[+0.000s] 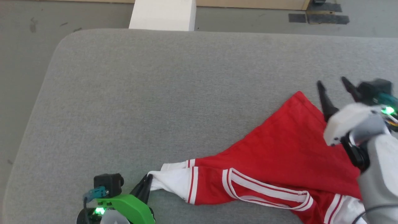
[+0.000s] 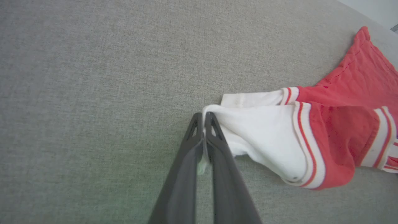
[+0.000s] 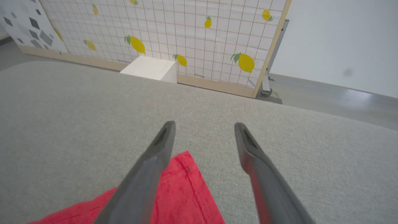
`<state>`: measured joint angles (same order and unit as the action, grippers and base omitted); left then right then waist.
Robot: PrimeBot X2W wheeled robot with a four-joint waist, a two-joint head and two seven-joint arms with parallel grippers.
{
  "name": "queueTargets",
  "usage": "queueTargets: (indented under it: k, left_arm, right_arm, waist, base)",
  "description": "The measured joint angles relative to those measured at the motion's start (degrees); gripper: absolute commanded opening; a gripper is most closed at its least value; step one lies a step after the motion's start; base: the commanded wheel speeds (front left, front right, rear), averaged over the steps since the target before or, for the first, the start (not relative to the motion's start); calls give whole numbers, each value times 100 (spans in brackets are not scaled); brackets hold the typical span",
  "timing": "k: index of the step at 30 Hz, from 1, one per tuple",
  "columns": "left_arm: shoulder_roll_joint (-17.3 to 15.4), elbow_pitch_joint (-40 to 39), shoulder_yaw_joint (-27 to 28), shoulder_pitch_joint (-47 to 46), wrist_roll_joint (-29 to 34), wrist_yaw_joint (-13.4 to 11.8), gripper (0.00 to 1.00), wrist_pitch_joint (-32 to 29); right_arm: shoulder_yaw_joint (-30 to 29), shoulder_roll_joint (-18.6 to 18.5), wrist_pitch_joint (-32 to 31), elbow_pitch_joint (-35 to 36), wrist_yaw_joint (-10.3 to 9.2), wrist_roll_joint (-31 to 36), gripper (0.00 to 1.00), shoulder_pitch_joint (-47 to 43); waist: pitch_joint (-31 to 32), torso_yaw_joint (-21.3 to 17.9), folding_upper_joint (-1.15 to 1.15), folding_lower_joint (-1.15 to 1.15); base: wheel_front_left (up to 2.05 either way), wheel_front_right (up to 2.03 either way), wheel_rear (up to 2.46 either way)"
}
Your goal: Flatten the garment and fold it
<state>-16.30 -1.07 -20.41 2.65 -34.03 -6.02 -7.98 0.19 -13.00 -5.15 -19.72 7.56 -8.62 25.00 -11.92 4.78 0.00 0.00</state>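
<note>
The garment lies crosswise on the worktop, its white sleeve clenched in the left tool, its far red corner under the spread-open right tool.

The grey padded surface lies open left and far; the jersey covers the near right; a white block stands past the far edge.

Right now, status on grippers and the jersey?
Left gripper shut on white sleeve. Right gripper open over red corner. Jersey bunched, not flat. No obstacle seen.
</note>
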Motion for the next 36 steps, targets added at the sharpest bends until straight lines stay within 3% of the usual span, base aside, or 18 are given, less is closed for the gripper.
queueTargets:
  k: [7,13,15,17,18,22,26,31,36]
  left_arm:
    - [99,132,-136,-235,20,96,0,22]
    - [179,264,-216,-299,20,142,0,80]
    - [194,291,-232,-300,20,143,0,105]
    - [205,316,-241,-302,19,143,0,110]
    - [207,326,-240,-302,19,143,0,113]
    - [207,364,-223,-299,11,137,0,132]
    - [193,365,-182,-289,-3,96,0,159]
    - [122,318,-109,-185,-35,24,0,158]
    - [-20,204,8,51,-54,-68,0,158]
  right_arm:
    - [419,-66,-1291,-1555,1,75,100,1083]
    - [237,-13,-2520,-2430,1,375,100,1584]
    - [142,21,-2889,-2569,1,478,59,1703]
    - [64,67,-3142,-2597,1,538,10,1815]
    - [46,97,-3145,-2583,1,568,0,1823]
    - [-22,180,-2709,-2449,1,579,0,1700]
    - [-198,288,-1804,-2112,1,606,0,1283]
    - [-476,492,-565,-1401,1,522,0,451]
    - [-588,694,179,-521,1,399,0,-520]
  waist:
    - [-187,253,0,0]
    - [-335,468,0,0]
    - [-364,522,0,0]
    - [-380,565,0,0]
    - [-380,572,0,0]
    - [-330,538,0,0]
    - [-218,430,0,0]
    - [1,247,0,0]
    - [194,-49,0,0]
  base:
    - [0,0,0]
    - [0,0,0]
    - [0,0,0]
    - [0,0,0]
    - [0,0,0]
    - [0,0,0]
    - [0,0,0]
    - [0,0,0]
    - [0,0,0]
